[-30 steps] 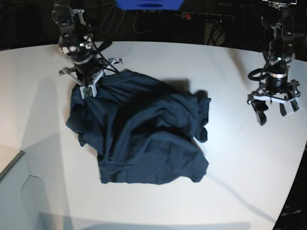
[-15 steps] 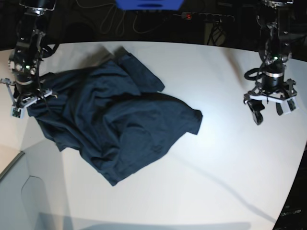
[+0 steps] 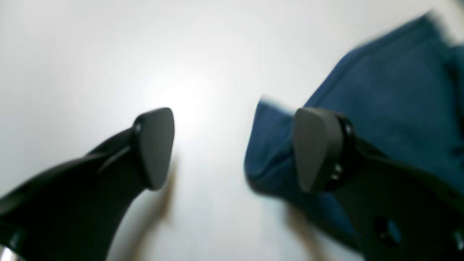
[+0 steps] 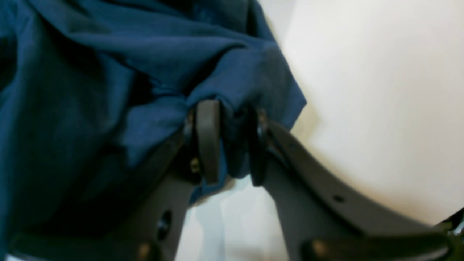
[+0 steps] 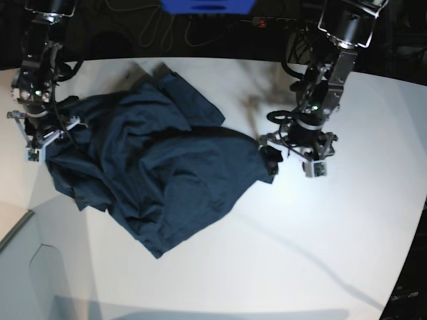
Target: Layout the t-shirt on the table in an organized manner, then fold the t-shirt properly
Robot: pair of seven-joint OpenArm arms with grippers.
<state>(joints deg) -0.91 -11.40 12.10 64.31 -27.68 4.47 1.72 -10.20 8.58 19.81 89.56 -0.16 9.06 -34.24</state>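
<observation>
Left claw: the left claw [image 3: 241, 148] is standing released, its fingertips wide apart; one dark pad [image 3: 319, 148] is overlapping the cloth in the left wrist view, and whether it is touching cannot be told.
Right claw: the right claw [image 4: 235, 145] is standing partly parted around a raised fold, with cloth lying between its fingertips; whether it is gripping that fold cannot be told.
T-shirt, nearest the claws: the dark navy t-shirt [image 5: 193, 173] is reaching from beneath the right claw, at one end, to a narrow corner beside the left claw, at the other.
T-shirt, middle: between the claws the cloth is lying rumpled and skewed, with creases and overlapping layers running through it.
T-shirt, outer parts: one strip is angling toward the arms' side of the t-shirt's middle, and a pointed corner is spreading out on the opposite side.
Desk: the white desk [image 5: 360, 233] is carrying the t-shirt and extending around it, its curved edge showing beyond the right claw's end of the cloth.
Arms: the left arm [image 5: 327, 80] and the right arm [image 5: 43, 67] are reaching in from the same side of the t-shirt.
</observation>
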